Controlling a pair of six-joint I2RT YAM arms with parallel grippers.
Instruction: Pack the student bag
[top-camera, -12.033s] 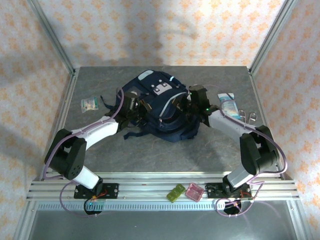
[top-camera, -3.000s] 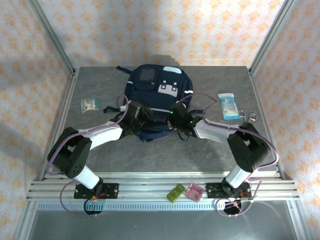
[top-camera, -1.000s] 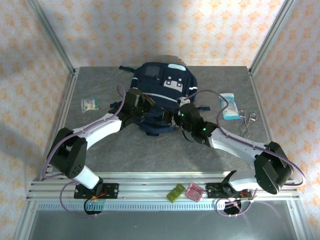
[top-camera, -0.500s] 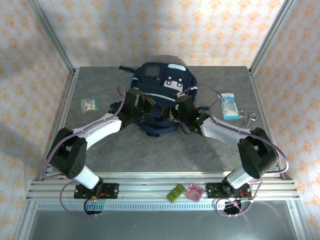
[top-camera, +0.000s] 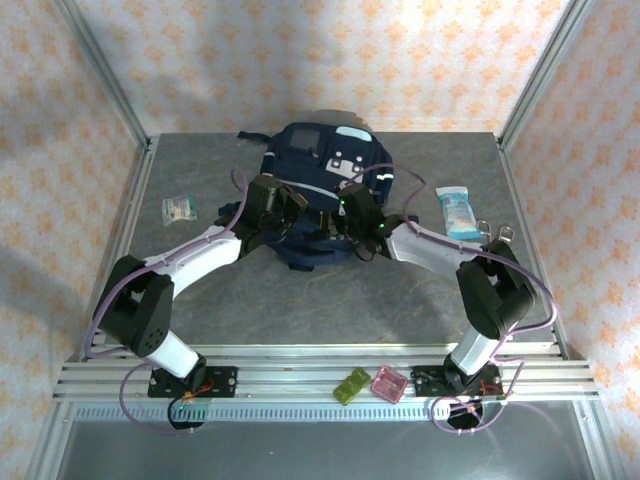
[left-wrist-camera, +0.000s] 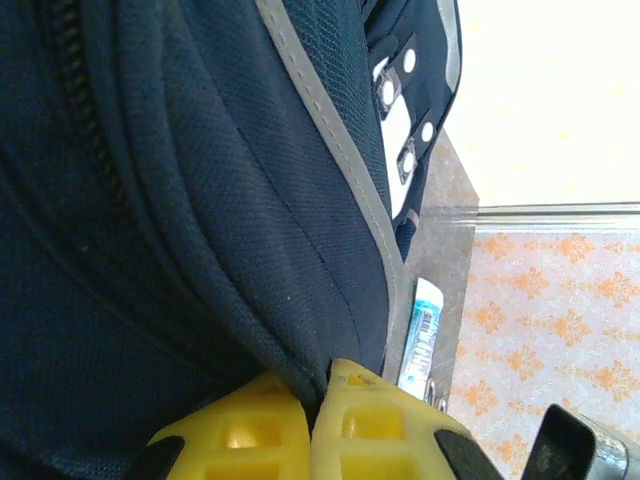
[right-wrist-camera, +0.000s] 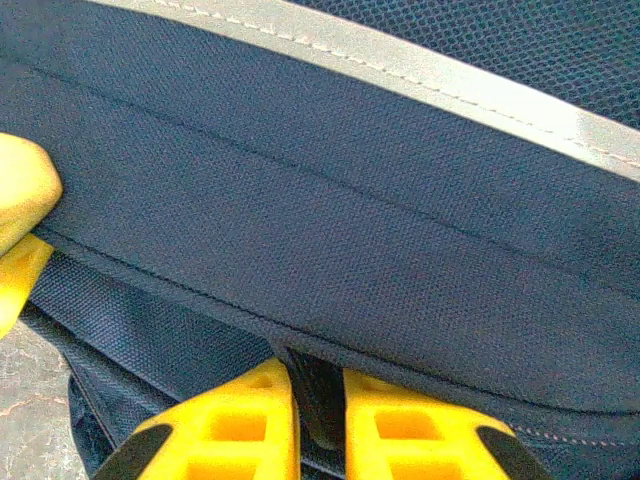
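The student bag (top-camera: 325, 180), a navy-blue backpack with white patches, lies at the back middle of the table. My left gripper (top-camera: 291, 216) sits at its near left edge. In the left wrist view this gripper (left-wrist-camera: 322, 395) is shut on a fold of the bag's fabric (left-wrist-camera: 230, 250). My right gripper (top-camera: 346, 214) is at the bag's near edge, right beside the left one. Its yellow fingers (right-wrist-camera: 250, 420) are closed on a dark tab at the seam of the bag (right-wrist-camera: 380, 250). A yellow finger of the left gripper (right-wrist-camera: 20, 200) shows at the left edge.
A blue-and-white packet (top-camera: 458, 212) and a pair of metal scissors (top-camera: 496, 232) lie right of the bag. A small green-and-white packet (top-camera: 180, 207) lies to its left. A green case (top-camera: 352, 386) and a pink case (top-camera: 388, 383) rest on the front rail.
My right gripper moved up to the bag's near edge and closed its jaws on the dark tab. The left gripper kept its grip and stayed put.
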